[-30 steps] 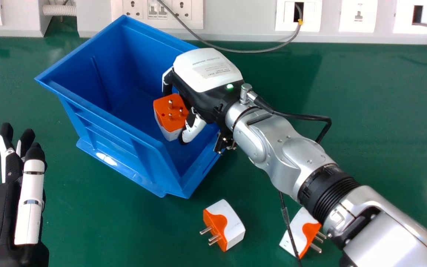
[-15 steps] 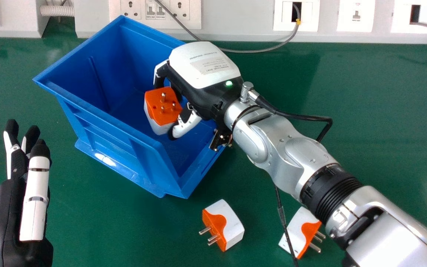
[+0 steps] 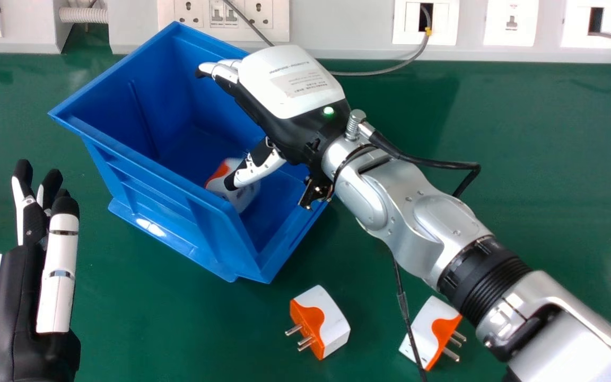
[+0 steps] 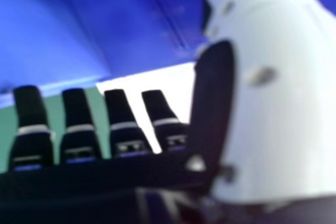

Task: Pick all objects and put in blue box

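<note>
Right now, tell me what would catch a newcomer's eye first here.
The blue box, left of centre in the head view, with the robot's open right hand over it and an orange-white plug inside, partly behind the thumb. Next, on the green table, a second plug nearer the robot and a third plug farther right.

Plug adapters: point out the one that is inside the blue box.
The leftmost plug adapter, partly hidden by the right hand, is inside the blue box; the middle adapter and rightmost adapter lie outside, on the green table.
</note>
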